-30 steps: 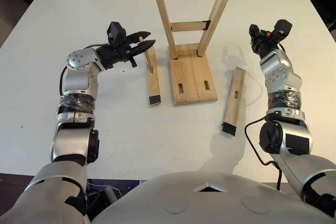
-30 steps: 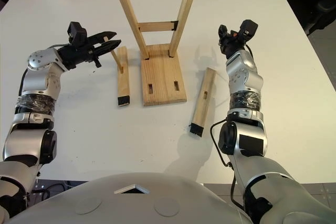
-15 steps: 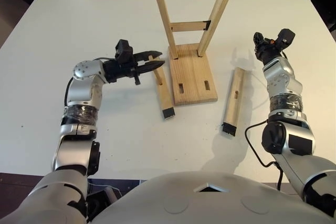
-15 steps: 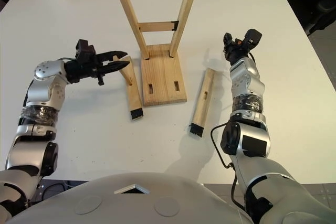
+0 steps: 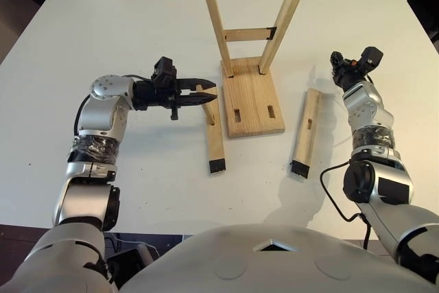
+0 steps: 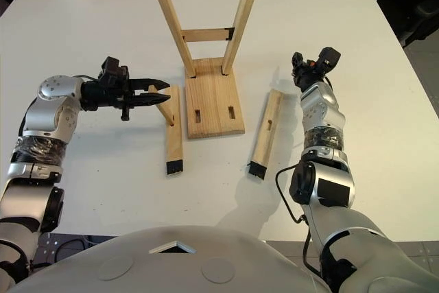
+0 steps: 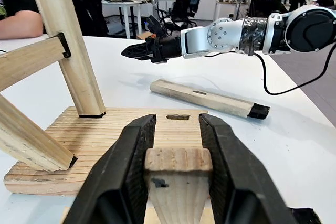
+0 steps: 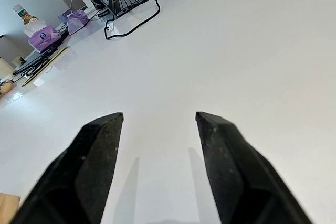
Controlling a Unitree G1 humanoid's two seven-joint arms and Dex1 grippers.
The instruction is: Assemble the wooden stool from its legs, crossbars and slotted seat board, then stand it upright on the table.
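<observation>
Grips top end of crossbar stuck in one loose leg (image 5: 214, 132) w/ left gripper (image 5: 206, 98), fingers pinched on both sides. Keeps leg's black-tipped end down on table (image 5: 137, 25), toward robot, just left of seat board (image 5: 252, 108). Holds right gripper (image 5: 337, 61) half open, nothing in it, above table at right. Has 2 upright legs (image 5: 215, 25) stuck in board's far slots, crossbar (image 5: 247, 33) btw them. Leaves 2nd loose leg (image 5: 306, 130) flat, right of board, near but apart.
</observation>
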